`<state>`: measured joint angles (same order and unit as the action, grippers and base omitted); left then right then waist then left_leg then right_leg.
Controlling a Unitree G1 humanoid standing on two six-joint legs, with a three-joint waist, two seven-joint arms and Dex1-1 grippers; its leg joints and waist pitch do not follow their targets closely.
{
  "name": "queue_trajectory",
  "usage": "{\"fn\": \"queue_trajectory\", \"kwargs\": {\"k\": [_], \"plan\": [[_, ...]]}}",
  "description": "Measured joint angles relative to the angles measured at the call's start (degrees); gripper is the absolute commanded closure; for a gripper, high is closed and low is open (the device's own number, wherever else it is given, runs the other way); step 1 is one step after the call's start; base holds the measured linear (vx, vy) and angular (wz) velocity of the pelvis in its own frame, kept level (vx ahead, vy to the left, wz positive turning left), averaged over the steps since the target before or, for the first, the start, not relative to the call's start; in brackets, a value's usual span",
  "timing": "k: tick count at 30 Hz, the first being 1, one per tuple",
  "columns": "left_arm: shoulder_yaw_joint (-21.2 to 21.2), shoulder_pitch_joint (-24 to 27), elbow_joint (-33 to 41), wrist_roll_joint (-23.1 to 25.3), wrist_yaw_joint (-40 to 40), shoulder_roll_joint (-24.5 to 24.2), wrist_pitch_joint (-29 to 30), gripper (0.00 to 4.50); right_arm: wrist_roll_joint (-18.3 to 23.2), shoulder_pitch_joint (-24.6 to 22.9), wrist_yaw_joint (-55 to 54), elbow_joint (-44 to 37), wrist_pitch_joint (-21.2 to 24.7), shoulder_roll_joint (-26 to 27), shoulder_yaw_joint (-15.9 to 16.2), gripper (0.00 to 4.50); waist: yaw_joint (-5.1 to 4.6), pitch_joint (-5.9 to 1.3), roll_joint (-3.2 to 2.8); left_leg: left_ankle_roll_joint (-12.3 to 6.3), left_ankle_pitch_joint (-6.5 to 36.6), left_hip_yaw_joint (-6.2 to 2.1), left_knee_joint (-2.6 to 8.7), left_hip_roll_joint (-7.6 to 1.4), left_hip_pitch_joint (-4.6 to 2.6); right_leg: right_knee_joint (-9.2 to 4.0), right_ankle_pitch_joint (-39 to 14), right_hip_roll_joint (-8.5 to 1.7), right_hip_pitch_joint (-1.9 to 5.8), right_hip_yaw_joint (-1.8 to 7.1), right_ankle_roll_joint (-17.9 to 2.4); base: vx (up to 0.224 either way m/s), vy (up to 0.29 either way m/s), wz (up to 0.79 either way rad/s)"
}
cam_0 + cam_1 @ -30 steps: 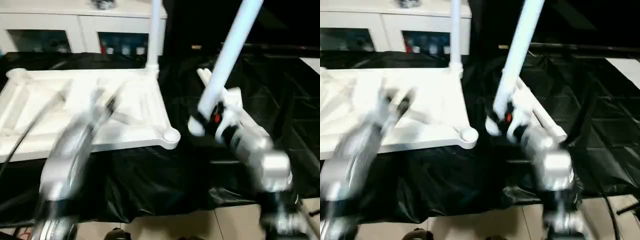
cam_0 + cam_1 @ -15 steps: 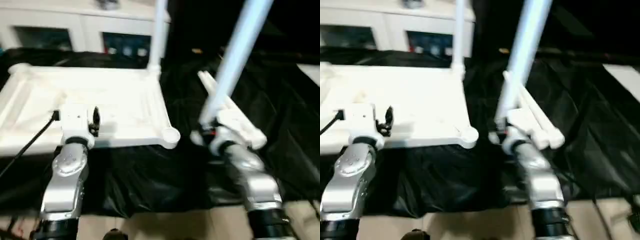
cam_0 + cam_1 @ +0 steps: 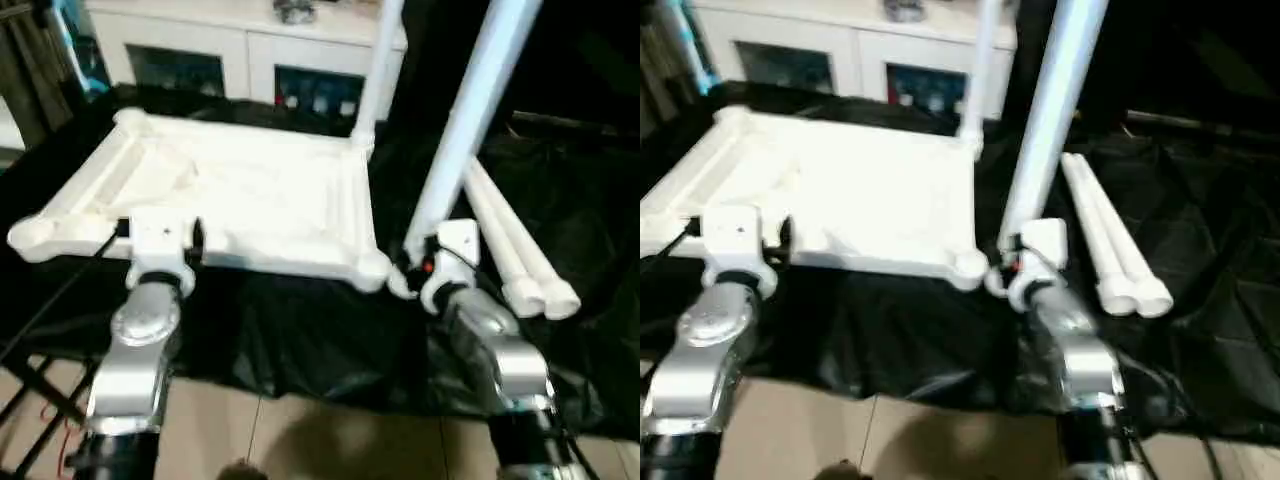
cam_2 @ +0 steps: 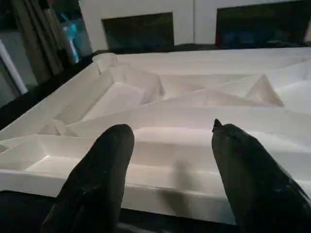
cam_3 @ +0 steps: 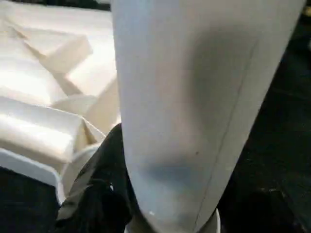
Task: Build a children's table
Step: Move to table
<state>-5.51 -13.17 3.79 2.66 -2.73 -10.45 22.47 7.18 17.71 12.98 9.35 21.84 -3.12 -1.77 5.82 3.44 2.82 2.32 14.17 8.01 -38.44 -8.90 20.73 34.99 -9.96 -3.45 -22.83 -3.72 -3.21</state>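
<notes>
My left gripper (image 4: 167, 160) has swung in, open and empty, by the near rim of the upside-down white plastic table top (image 3: 250, 195), while my right gripper (image 3: 425, 272) keeps holding a long white tube leg (image 3: 470, 115) beside its near right corner socket (image 3: 374, 268), ready to plug in.

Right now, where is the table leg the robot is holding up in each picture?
Left eye view: the held leg slants up right of centre, from the right claw.
Right eye view: the same slant, near the centre.
Right wrist view: a fat white tube up close.
Left wrist view: the ribbed tabletop beyond the left claw.
Shared landmark: that tabletop.
</notes>
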Motion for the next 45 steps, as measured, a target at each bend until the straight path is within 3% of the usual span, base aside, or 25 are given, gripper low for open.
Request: {"fn": "queue_trajectory", "kwargs": {"k": [4, 9, 14, 15, 16, 18, 20, 21, 23, 25, 27, 28, 30, 32, 33, 35, 36, 37, 38, 39, 40, 41, 42, 43, 45], "plan": [[1.5, -0.7, -1.6, -1.4, 2.7, 1.2, -2.5, 1.53, 0.0, 0.0, 0.9, 0.0, -0.2, -0.2, 0.1, 2.61, -1.36, 0.01, 0.23, 0.00, 0.0, 0.94, 1.46, 0.09, -1.05, -1.50, -0.6, -0.76, 1.03, -0.21, 1.1, -0.028, 0.028, 0.08], [2.0, -0.8, -2.1, -3.1, 4.3, 2.5, -5.1, 1.53, 0.0, 0.0, 0.7, 0.0, -1.1, -0.5, -0.1, 2.61, -2.94, -0.03, 0.62, 0.09, -0.7, 1.03, 1.87, 0.09, -0.77, -1.87, 0.1, -0.93, 0.79, -0.34, 2.2, 0.000, 0.000, 0.00], [1.6, -0.7, -2.0, -6.6, 8.0, 3.1, -5.6, 1.53, 0.6, 0.1, 0.8, -0.1, -2.3, -0.5, -0.9, 2.61, -3.52, -0.03, 0.64, 0.13, -0.7, 1.04, 2.28, 0.04, -0.71, -1.77, 0.2, -0.91, 0.51, -0.42, 2.2, 0.000, 0.000, 0.00], [1.5, -0.6, -2.0, -7.1, 8.4, 3.2, -6.1, 1.53, 0.8, 0.3, 0.7, -0.1, -2.3, -0.5, -1.0, 2.61, -3.43, -0.01, 0.60, 0.20, -0.7, 2.22, 2.36, -0.57, -1.40, -1.82, 0.2, -0.28, -0.03, 0.27, 2.3, 0.025, -0.026, -0.18], [1.2, -0.4, -1.9, -7.5, 8.6, 3.2, -6.4, 1.53, 1.0, 0.7, 0.8, -0.1, -2.3, -0.4, -0.8, 2.61, -3.26, 0.10, 0.43, 0.24, -0.7, 3.28, 2.40, -1.16, -2.05, -1.84, 0.2, 0.20, 0.03, 0.92, 2.3, 0.025, -0.026, -0.18], [0.7, -0.4, -1.7, -7.6, 8.7, 3.1, -6.8, 1.53, 1.2, 0.9, 0.8, -0.2, -2.4, -0.4, -0.7, 2.61, -3.23, 0.13, 0.39, 0.65, -0.3, 4.56, 2.81, -1.63, -3.58, -1.83, 0.1, 0.19, 0.14, 0.92, 2.2, 0.059, -0.004, -0.63], [0.7, -0.4, -1.0, -7.7, 8.8, 2.9, -7.3, 1.53, 1.2, 0.9, 0.8, -0.2, -2.6, -0.5, -0.8, 2.61, -4.12, 0.25, 0.67, 1.40, 0.8, 4.82, 3.00, -2.22, -5.26, -1.26, -0.8, -0.89, 0.75, -1.07, 1.3, 0.069, -0.004, -0.74], [1.0, -0.4, -0.6, -7.8, 9.0, 3.2, -7.5, 1.53, 1.2, 0.9, 0.8, -0.2, -2.7, -0.8, -1.0, 2.61, -4.78, 0.25, 1.04, 1.92, 1.3, 3.77, 3.00, -1.81, -5.48, -0.94, -1.1, -1.62, 1.36, -2.42, 1.4, 0.051, -0.042, -0.49], [1.8, -0.5, -0.6, -8.0, 9.5, 4.1, -7.5, 1.53, 1.2, 0.8, 0.8, -0.2, -2.9, -1.9, -1.6, 2.61, -5.51, 0.05, 1.43, 2.04, 2.0, 2.28, 2.92, -1.28, -5.52, -0.95, -1.1, -1.57, 1.49, -3.02, 1.5, 0.069, -0.047, -0.35], [4.1, -0.3, -0.6, -8.0, 10.0, 4.9, -7.5, 1.53, 1.2, 0.6, 0.9, -0.2, -3.3, -2.9, -2.7, 2.61, -5.16, 0.04, 1.39, 0.16, 2.8, 0.40, 1.92, -0.54, -4.53, -0.54, -1.1, -1.07, 1.48, -3.03, 1.4, 0.135, -0.046, -0.09], [3.9, 0.2, -0.5, -8.0, 9.9, 4.7, -7.5, 1.53, 1.0, 0.6, 1.3, -0.2, -3.3, -3.3, -2.4, 2.61, -3.84, -0.04, 1.14, 0.49, 2.6, -0.59, 1.68, -0.60, -3.39, -0.17, -1.7, -0.16, 1.76, -3.08, 1.2, 0.152, -0.040, -0.05], [3.4, 0.6, -0.3, -8.0, 9.9, 4.5, -7.5, 1.53, 0.6, 0.5, 2.1, -0.2, -3.3, -3.6, -1.0, 2.61, -3.61, -0.27, 1.02, 0.57, 2.6, -1.44, 1.60, -0.64, -2.68, -0.55, -2.0, -0.07, 2.00, -3.82, 1.1, 0.163, -0.037, -0.05], [3.0, 1.0, 0.3, -8.0, 9.8, 4.3, -7.5, 1.53, -0.9, 0.5, 4.4, -0.2, -3.4, -4.9, 2.1, 2.61, -3.59, -0.69, 0.47, 0.32, 2.6, -3.73, 1.42, -0.42, -0.70, -1.90, -2.4, -0.41, 2.68, -6.66, 1.0, 0.173, 0.013, 0.46], [2.2, 2.1, 0.6, -8.0, 9.5, 4.1, -7.5, 1.53, -0.5, 0.4, 5.5, -0.3, -3.4, -3.6, 3.4, 2.61, -3.63, -0.69, 0.42, -0.43, 3.0, -5.82, 1.67, 0.44, -1.11, -1.78, -3.6, -0.87, 3.52, -8.05, 1.2, 0.207, 0.014, 0.65], [1.2, 2.8, 0.6, -8.0, 9.0, 4.2, -7.7, 1.53, 0.7, 0.4, 5.5, -0.3, -2.7, -1.7, 3.4, 2.61, -3.94, -0.64, 0.52, -0.95, 3.4, -7.35, 1.88, 1.50, -1.84, 0.02, -5.2, -1.03, 3.30, -7.21, 0.6, 0.273, -0.049, 0.54], [-0.4, 3.8, 1.3, -7.9, 8.4, 3.4, -7.7, 1.53, 1.2, 0.7, 5.8, -0.3, -2.5, -1.3, 4.3, 2.61, -3.46, -0.90, 1.32, -0.03, 4.0, -7.19, 2.23, 2.43, -3.57, 6.35, -5.7, -0.89, 0.55, -3.01, 0.3, 0.225, -0.054, 0.43], [-0.5, 3.8, 2.0, -7.9, 8.1, 3.3, -7.7, 1.53, 1.1, 0.9, 6.0, -0.3, -2.8, -2.1, 4.3, 2.61, -3.08, -1.50, 2.48, 0.43, 4.2, -6.46, 1.95, 3.38, -3.82, 5.44, -4.5, -1.41, -1.57, -0.32, 1.3, 0.008, -0.056, 0.13], [-0.5, 3.8, 2.6, -7.9, 8.1, 3.4, -7.7, 1.53, 1.1, 1.2, 6.1, -0.3, -3.3, -2.8, 4.1, 2.61, -3.24, -1.60, 3.43, 0.60, 4.4, -5.82, 1.45, 4.22, -3.72, 4.14, -3.4, -2.17, -2.92, 1.52, 3.7, 0.008, -0.056, 0.13], [-0.2, 3.9, 2.8, -8.0, 8.3, 3.4, -7.7, 1.53, 1.1, 0.9, 6.1, -0.3, -3.6, -3.3, 3.6, 2.61, -3.23, -1.39, 3.61, 0.09, 4.4, -4.92, 0.07, 4.54, -3.14, 4.63, -3.3, -2.12, -2.73, 3.15, 4.0, -0.046, -0.020, 0.29], [1.0, 4.0, 2.9, -8.3, 9.1, 4.2, -7.7, 1.53, 1.1, -0.1, 6.1, -0.1, -3.7, -4.0, 2.7, 2.61, -3.04, -1.26, 3.85, -1.94, 3.6, -4.14, -1.22, 3.83, -2.45, 4.31, -3.6, -1.43, -1.91, 4.57, 4.0, 0.034, -0.020, 0.44], [2.1, 4.3, 3.2, -8.7, 9.9, 4.2, -7.7, 1.53, 1.0, -0.4, 6.1, -0.1, -3.7, -4.4, 2.2, 2.61, -2.58, -1.23, 3.89, -2.59, 2.9, -3.77, -1.30, 3.08, -2.07, 3.64, -3.4, -0.74, -1.40, 4.91, 3.9, 0.034, -0.020, 0.44], [2.3, 4.5, 3.5, -8.9, 10.3, 4.1, -7.7, 1.53, 1.0, -0.3, 6.1, -0.2, -3.7, -4.6, 1.9, 2.61, -2.27, -1.27, 3.56, -2.18, 2.8, -3.49, -0.19, 2.27, -1.78, 3.14, -3.1, 0.18, -1.08, 4.88, 3.8, 0.003, -0.055, 0.27], [2.0, 4.5, 3.6, -9.4, 11.3, 3.4, -7.7, 1.53, 1.0, -0.1, 6.1, -0.4, -3.8, -4.4, 1.8, 2.61, -2.04, -1.14, 3.03, 0.30, 2.8, -2.93, 1.13, 0.96, -1.67, 2.93, -3.0, 1.33, -0.86, 4.45, 3.5, -0.061, -0.062, 0.16], [1.7, 4.6, 3.5, -9.9, 12.1, 2.7, -7.6, 1.53, 1.0, -0.1, 6.1, -0.7, -3.9, -4.1, 1.9, 2.61, -1.88, -1.03, 2.88, 3.23, 2.6, -2.83, 1.21, 0.06, -1.67, 3.01, -3.0, 1.89, -0.86, 4.27, 3.4, -0.061, -0.062, 0.16], [1.4, 4.8, 2.7, -11.3, 15.7, 0.8, -7.6, 1.24, 1.3, -0.4, 6.4, -1.5, -3.8, -2.5, 3.2, 2.61, -1.91, -0.79, 2.61, 3.74, 2.2, -2.17, 1.07, -1.01, -1.71, 2.87, -2.9, 2.11, -0.82, 3.87, 2.6, -0.056, -0.058, 0.13]]}}
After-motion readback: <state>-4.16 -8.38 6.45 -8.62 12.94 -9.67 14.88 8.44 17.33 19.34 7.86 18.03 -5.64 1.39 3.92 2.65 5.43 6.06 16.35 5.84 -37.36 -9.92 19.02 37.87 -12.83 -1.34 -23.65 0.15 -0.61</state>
